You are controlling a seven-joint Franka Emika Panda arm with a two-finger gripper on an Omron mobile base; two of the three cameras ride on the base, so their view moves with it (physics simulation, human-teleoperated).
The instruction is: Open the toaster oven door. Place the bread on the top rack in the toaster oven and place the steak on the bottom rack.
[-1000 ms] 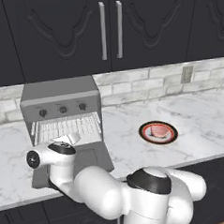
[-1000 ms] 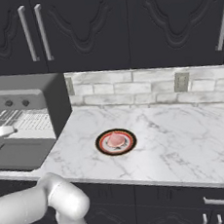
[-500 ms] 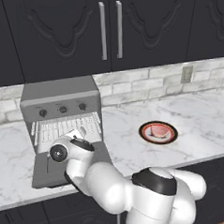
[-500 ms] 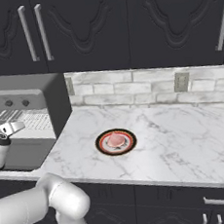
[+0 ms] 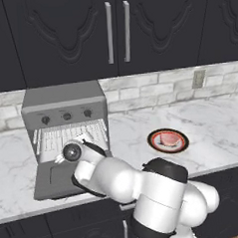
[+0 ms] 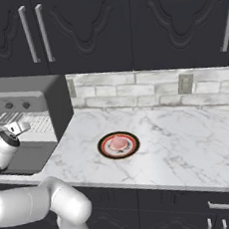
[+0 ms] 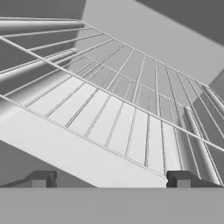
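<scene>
One toaster oven [image 5: 65,107] is sitting on the counter [image 5: 211,120], showing three knobs [image 5: 66,115]. One red-rimmed plate [image 5: 167,140] is lying right of the oven, and one wall outlet [image 5: 199,78] is showing behind it.

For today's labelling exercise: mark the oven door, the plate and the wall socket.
Oven door [image 5: 55,182], left base view, its bare inner panel.
Plate [image 6: 104,148], right base view, its dark rim.
Wall socket [image 6: 185,84], right base view, its cover plate.

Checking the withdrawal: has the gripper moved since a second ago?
Yes. The gripper has shifted right and down across the toaster oven mouth, jaws open.
</scene>
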